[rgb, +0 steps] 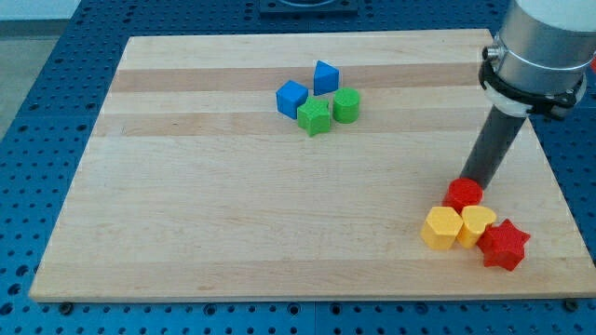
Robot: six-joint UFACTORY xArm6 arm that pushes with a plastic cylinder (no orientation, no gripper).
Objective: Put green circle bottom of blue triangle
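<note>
The green circle (pixel 346 105) sits at the board's upper middle, just right of and below the blue triangle (pixel 325 76). A green star (pixel 315 117) touches the circle's left side, and a blue cube (pixel 291 98) lies left of the star. My tip (pixel 470 179) is far off at the view's right, right behind a red round block (pixel 463 194). The rod rises up to the right to the arm's grey body (pixel 542 42).
A yellow hexagon (pixel 441 227), a yellow heart-like block (pixel 478 223) and a red star (pixel 504 245) cluster below the red round block near the wooden board's (pixel 233 223) bottom right corner. A blue perforated table (pixel 37 140) surrounds the board.
</note>
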